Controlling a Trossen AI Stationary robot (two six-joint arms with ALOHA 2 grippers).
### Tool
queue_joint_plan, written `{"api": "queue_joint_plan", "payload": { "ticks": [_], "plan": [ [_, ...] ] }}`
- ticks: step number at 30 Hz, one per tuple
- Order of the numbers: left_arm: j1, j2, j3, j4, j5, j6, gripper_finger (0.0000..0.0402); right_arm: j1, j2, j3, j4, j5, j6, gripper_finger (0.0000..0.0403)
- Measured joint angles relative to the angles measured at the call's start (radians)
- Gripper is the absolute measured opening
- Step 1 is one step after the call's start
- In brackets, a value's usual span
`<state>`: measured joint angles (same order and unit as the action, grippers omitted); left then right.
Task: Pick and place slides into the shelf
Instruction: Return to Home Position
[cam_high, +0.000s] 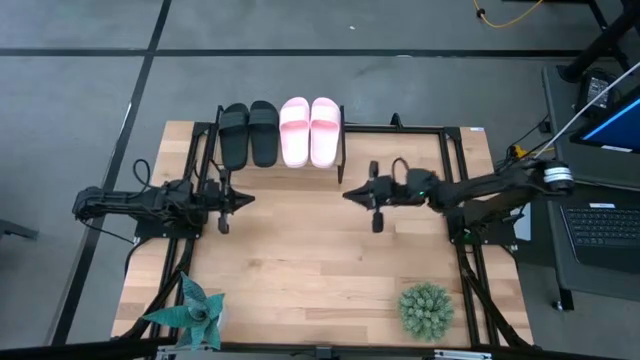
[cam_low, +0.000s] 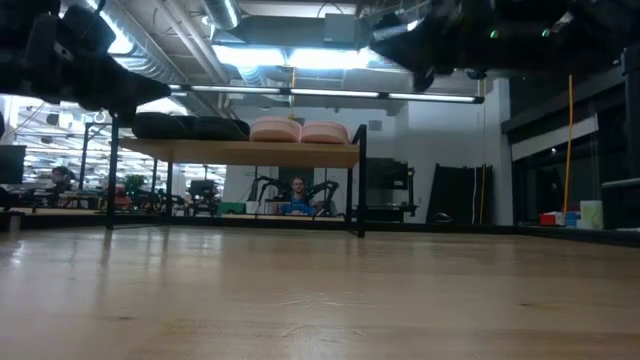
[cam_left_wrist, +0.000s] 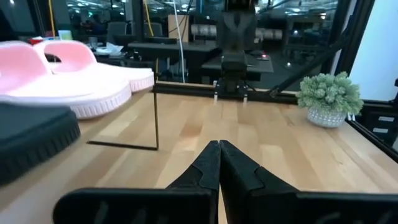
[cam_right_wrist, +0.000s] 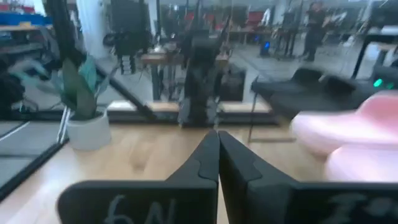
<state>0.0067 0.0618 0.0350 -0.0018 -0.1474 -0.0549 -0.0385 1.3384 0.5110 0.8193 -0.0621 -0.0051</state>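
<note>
We saw the matte black slides (cam_high: 248, 135) and pale pink slides (cam_high: 309, 130) abreast on the wooden-plank shelf (cam_low: 240, 152) at twelve o'clock. The left gripper (cam_high: 245, 198) pointed inward from nine and the right gripper (cam_high: 347, 193) from three, both clenched and empty.

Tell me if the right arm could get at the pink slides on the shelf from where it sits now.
Probably yes. The right gripper hangs shut and empty just in front of the shelf. The pink slides lie on top, on the right arm's side, with nothing between. It would need to open first.
</note>
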Motion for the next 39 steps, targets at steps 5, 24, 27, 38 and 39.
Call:
{"api": "queue_joint_plan", "payload": {
  "ticks": [5, 24, 27, 38, 39],
  "plan": [
    [0.0, 0.004, -0.027, 0.046, 0.005, -0.006, 0.0, -0.019, -0.238, 0.0, -0.172, 0.0, -0.03, 0.0005],
    [0.0, 0.008, -0.027, 0.033, 0.023, 0.02, 0.0, 0.042, -0.902, -0.254, -0.494, 0.043, -0.107, 0.0005],
    [0.0, 0.008, -0.027, 0.032, 0.023, 0.018, 0.0, 0.044, -0.928, -0.329, -0.423, 0.043, -0.124, 0.0005],
    [0.0, 0.008, -0.027, 0.032, 0.023, 0.006, 0.0, 0.044, -0.934, -0.461, -0.332, 0.069, -0.105, 0.0005],
    [0.0, 0.008, -0.027, 0.032, 0.022, 0.006, 0.0, 0.044, -0.935, -0.466, -0.31, 0.069, -0.11, 0.0005]
  ]
}}
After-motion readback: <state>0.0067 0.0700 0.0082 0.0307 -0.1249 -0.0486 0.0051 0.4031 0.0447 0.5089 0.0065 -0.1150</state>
